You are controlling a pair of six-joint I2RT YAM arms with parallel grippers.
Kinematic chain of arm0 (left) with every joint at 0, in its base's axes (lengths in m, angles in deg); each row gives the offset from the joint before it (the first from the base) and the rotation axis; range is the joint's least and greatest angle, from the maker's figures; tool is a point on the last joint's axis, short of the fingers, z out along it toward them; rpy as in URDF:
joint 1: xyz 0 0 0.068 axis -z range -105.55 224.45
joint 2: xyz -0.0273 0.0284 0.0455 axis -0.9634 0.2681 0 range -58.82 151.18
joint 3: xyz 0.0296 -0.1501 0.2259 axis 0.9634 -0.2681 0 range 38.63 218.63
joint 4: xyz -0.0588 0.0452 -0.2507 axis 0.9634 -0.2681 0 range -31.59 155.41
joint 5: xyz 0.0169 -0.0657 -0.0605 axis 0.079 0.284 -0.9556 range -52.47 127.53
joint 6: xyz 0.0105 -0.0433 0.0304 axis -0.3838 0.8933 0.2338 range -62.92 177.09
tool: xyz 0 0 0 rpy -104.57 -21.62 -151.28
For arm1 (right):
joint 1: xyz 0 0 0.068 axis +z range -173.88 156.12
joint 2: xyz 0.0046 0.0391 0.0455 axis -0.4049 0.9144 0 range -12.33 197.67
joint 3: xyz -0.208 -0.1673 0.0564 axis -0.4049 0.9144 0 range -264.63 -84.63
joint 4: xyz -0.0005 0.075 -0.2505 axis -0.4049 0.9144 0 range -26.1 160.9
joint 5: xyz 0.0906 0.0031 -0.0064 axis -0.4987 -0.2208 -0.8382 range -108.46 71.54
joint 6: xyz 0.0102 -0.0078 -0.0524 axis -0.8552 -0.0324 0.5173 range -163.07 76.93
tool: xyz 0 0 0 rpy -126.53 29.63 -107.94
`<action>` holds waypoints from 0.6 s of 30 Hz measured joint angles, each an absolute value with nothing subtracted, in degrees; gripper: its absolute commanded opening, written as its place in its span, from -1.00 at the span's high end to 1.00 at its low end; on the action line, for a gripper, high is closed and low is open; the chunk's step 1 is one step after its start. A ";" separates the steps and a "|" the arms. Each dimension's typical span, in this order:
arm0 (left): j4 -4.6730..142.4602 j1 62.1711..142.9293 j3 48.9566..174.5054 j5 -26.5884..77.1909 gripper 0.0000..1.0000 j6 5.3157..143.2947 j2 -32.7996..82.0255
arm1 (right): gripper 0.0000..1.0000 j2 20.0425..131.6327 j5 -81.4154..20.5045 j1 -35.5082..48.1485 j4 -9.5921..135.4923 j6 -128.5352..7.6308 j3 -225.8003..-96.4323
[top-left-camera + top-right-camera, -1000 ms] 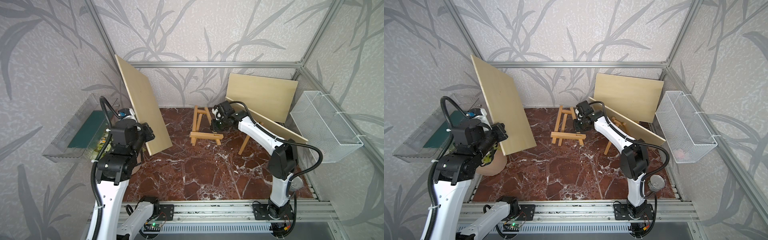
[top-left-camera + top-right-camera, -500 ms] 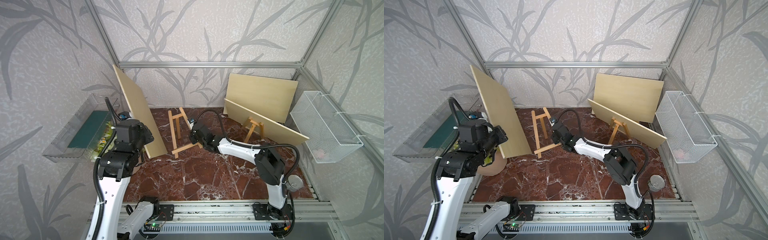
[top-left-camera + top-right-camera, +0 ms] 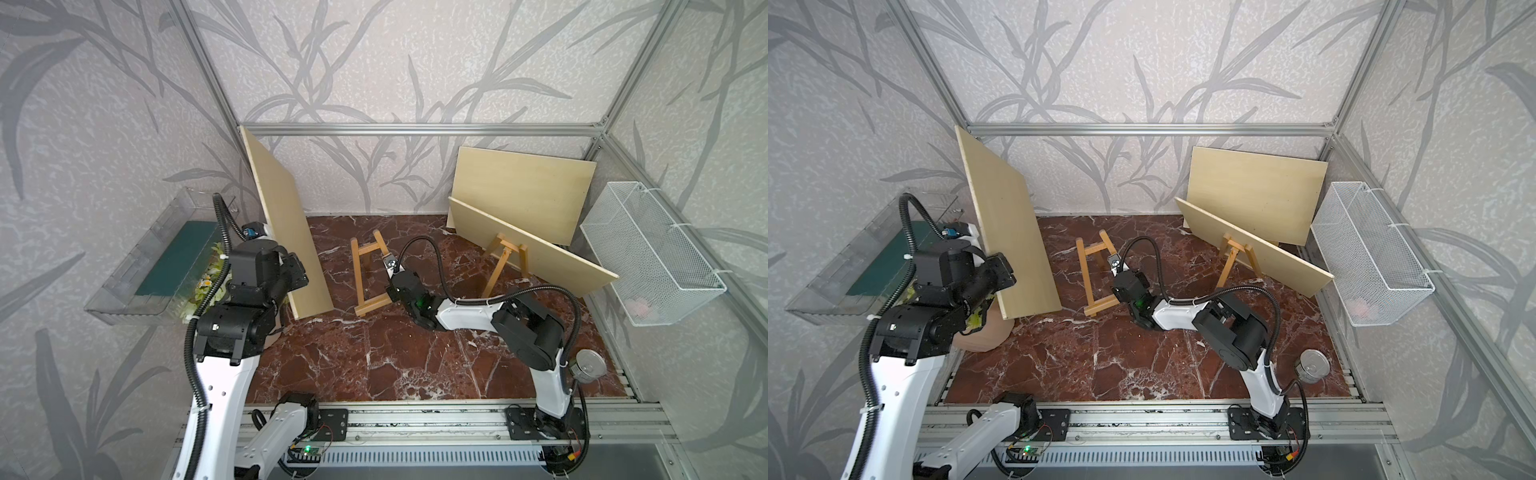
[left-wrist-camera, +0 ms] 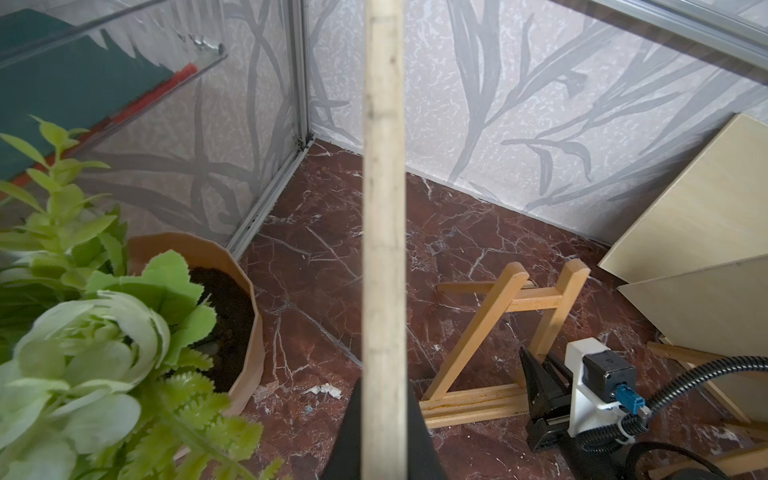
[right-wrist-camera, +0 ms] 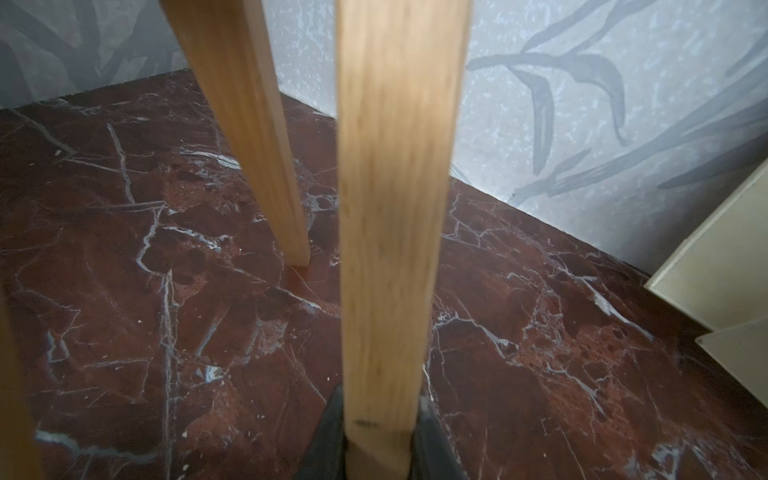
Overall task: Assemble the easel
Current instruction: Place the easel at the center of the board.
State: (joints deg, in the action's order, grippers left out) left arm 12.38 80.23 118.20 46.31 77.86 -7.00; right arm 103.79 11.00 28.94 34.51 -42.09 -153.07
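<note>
Surface is a red marble tabletop (image 3: 374, 357), with leaf-print walls (image 3: 374, 83) around. The left gripper (image 4: 383, 415) is clamped on the wooden board (image 3: 286, 241) (edge upright between jaws). The right gripper (image 5: 380, 419) is pinched tight on an easel (image 3: 358, 274) leg, which runs straight out between the jaws.

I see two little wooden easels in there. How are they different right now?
The middle easel is bare; the right-side easel has a plywood board resting across it. The right gripper has its jaws shut on a leg of the middle easel; no gripper holds the right-side easel. Both are small A-frames of light wood.
</note>
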 measured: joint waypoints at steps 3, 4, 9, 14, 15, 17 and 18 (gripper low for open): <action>12.53 80.23 118.66 44.43 1.00 77.36 -7.05 | 0.88 102.24 10.36 28.91 34.97 -42.44 -151.08; 12.51 80.23 118.96 43.79 1.00 77.14 -7.05 | 0.85 101.95 9.95 28.83 35.30 -42.40 -150.91; 12.24 80.25 121.17 40.89 1.00 74.43 -7.05 | -0.04 100.71 4.81 27.60 39.37 -40.87 -150.89; 11.11 80.25 125.74 37.96 1.00 69.27 -6.96 | -0.25 99.48 -1.09 26.60 46.91 -39.47 -150.89; 10.52 80.23 127.11 37.32 1.00 68.05 -6.85 | -0.26 98.65 -2.05 26.42 48.18 -39.49 -150.89; 9.38 80.25 129.91 36.10 1.00 65.77 -6.63 | -0.26 96.51 -3.06 26.29 50.19 -39.54 -150.89; 8.77 80.25 131.40 35.25 1.00 64.51 -6.55 | -0.26 94.91 -3.58 26.12 51.17 -39.58 -150.91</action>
